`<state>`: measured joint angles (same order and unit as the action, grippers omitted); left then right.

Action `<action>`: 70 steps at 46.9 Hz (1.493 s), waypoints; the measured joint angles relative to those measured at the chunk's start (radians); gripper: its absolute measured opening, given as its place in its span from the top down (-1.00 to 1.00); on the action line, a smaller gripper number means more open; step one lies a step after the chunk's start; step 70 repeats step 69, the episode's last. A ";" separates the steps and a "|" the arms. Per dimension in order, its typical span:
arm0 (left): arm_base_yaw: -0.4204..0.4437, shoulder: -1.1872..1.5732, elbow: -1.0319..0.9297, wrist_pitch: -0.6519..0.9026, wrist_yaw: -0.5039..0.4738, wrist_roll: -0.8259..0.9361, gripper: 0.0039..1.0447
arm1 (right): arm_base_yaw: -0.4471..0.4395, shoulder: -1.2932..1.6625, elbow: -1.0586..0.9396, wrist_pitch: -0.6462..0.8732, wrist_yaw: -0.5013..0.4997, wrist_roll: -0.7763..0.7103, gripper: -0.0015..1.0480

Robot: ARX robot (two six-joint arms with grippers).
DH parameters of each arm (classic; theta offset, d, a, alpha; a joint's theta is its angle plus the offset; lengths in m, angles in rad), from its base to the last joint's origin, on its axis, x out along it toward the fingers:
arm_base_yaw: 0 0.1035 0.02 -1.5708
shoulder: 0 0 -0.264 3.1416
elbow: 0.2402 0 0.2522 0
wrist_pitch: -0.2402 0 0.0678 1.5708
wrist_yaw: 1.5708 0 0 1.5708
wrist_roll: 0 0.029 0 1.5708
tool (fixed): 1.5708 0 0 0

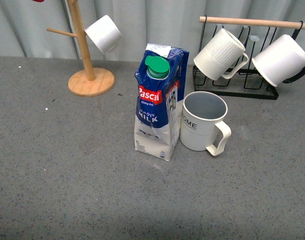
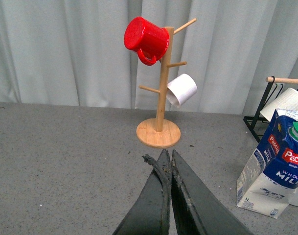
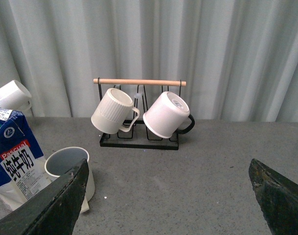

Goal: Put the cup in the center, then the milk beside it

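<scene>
The cup (image 1: 202,121), cream-white with black lettering, stands upright near the middle of the grey table, its handle toward the front right. It also shows in the right wrist view as the cup (image 3: 70,166). Touching its left side stands the milk (image 1: 160,101), a blue-and-white carton with a green cap, upright; the milk (image 2: 276,164) and the milk (image 3: 14,156) appear in both wrist views. My left gripper (image 2: 167,155) is shut with nothing in it, hovering left of the carton. My right gripper (image 3: 168,181) is open and empty, to the right of the cup. Neither arm shows in the front view.
A wooden mug tree (image 1: 90,75) at the back left carries a white mug (image 1: 103,33) and a red mug (image 2: 146,39). A black wire rack (image 1: 242,80) at the back right holds a ribbed white mug (image 1: 222,54) and a smooth white mug (image 1: 281,59). Curtain behind.
</scene>
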<state>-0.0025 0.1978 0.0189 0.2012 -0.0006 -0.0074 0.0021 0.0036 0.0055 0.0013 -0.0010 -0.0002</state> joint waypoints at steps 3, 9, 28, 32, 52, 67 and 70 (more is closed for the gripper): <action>0.000 -0.019 0.000 -0.019 0.000 0.000 0.93 | 0.000 0.000 0.000 0.000 0.000 0.000 -0.83; 0.000 -0.166 0.000 -0.190 0.001 0.000 0.93 | 0.000 0.000 0.000 0.000 0.000 0.000 -0.83; 0.000 -0.193 0.000 -0.199 0.001 0.000 0.01 | 0.000 0.000 0.000 0.000 0.000 0.000 -0.83; 0.000 -0.194 0.000 -0.199 0.000 0.000 -0.30 | 0.000 0.000 0.000 0.000 0.000 0.000 -0.83; 0.000 -0.194 0.000 -0.199 0.000 0.002 -0.88 | 0.000 0.000 0.000 0.000 0.000 0.000 -0.83; 0.000 -0.194 0.000 -0.199 0.001 0.002 -0.88 | 0.000 0.000 0.000 0.000 0.000 0.000 -0.83; 0.000 -0.194 0.000 -0.199 0.001 0.002 -0.88 | 0.000 0.000 0.000 0.000 0.000 0.000 -0.83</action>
